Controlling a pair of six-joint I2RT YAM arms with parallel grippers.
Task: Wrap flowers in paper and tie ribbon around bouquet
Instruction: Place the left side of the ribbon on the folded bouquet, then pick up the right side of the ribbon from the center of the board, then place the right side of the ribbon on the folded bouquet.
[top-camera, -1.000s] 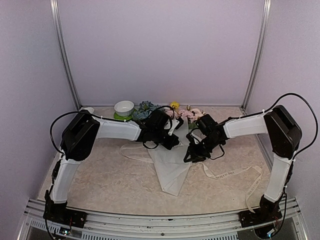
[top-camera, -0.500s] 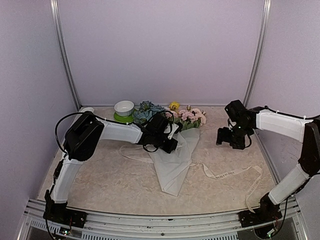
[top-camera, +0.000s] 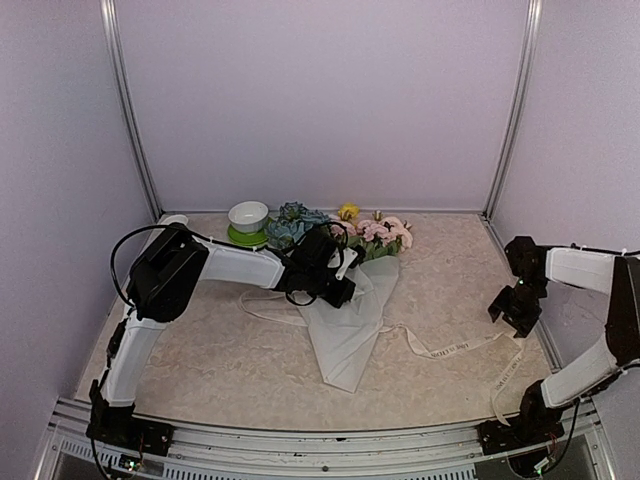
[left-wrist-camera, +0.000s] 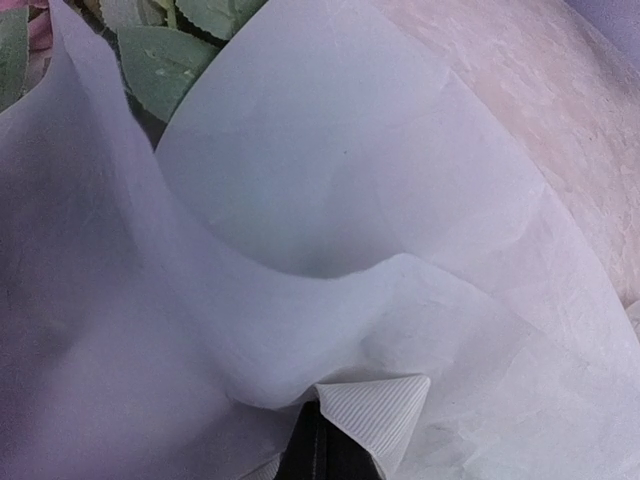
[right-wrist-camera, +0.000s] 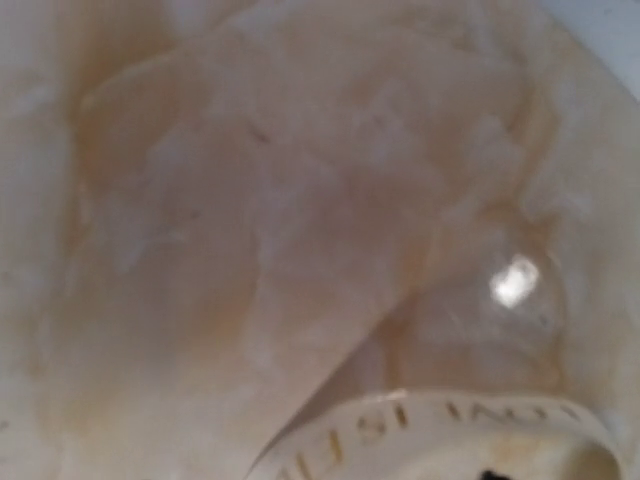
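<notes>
The flowers lie at the back of the table with blue heads (top-camera: 291, 222), pink blooms (top-camera: 385, 231) and a yellow bloom (top-camera: 348, 211). Green leaves (left-wrist-camera: 175, 55) show in the left wrist view. The white paper (top-camera: 352, 322) is loosely folded round the stalks into a cone pointing toward me. My left gripper (top-camera: 340, 284) is shut on a fold of the ribbon (left-wrist-camera: 300, 200) near the cone's mouth. The lettered ribbon (top-camera: 450, 349) runs under the cone and loops off to the right. My right gripper (top-camera: 513, 306) hovers low at the right edge over the ribbon (right-wrist-camera: 430, 435); its fingers are open.
A white bowl on a green saucer (top-camera: 248, 217) stands at the back left, beside the blue flower heads. Purple walls and metal posts (top-camera: 508, 105) close in the table. The ribbon's far loop (top-camera: 505, 378) lies near the right arm's base.
My right arm has let go of the paper's right side and swung out to the right edge, ending low over the ribbon. The paper's right flap has fallen wider. The left arm has stayed put.
</notes>
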